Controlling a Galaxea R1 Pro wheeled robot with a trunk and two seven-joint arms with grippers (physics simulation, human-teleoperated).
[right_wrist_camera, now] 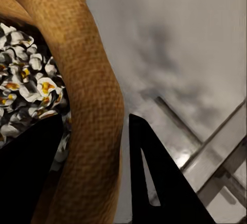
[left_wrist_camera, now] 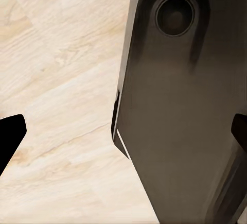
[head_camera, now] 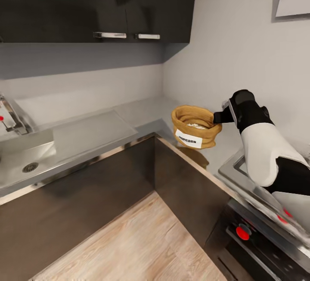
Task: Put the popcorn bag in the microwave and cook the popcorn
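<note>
The popcorn bag [head_camera: 196, 126], a tan-brown sack with a rolled rim and a white label, hangs just above the grey countertop [head_camera: 142, 115] in the corner, with its shadow below it. Its right rim is clamped in my right gripper [head_camera: 218, 117]. In the right wrist view the rim [right_wrist_camera: 90, 105] runs between the two dark fingers, one inside and one outside the bag, and white popped popcorn [right_wrist_camera: 25, 90] fills the bag. My left gripper [left_wrist_camera: 126, 131] is open over the wooden floor, with nothing between its fingertips. The microwave is out of view.
A steel sink [head_camera: 26, 160] with a faucet [head_camera: 10, 117] lies at the left of the counter. A hob [head_camera: 254, 182] above an oven front with red knobs [head_camera: 242, 232] sits under my right arm. Dark wall cabinets [head_camera: 107, 5] hang overhead. Wooden floor [head_camera: 142, 242] lies below.
</note>
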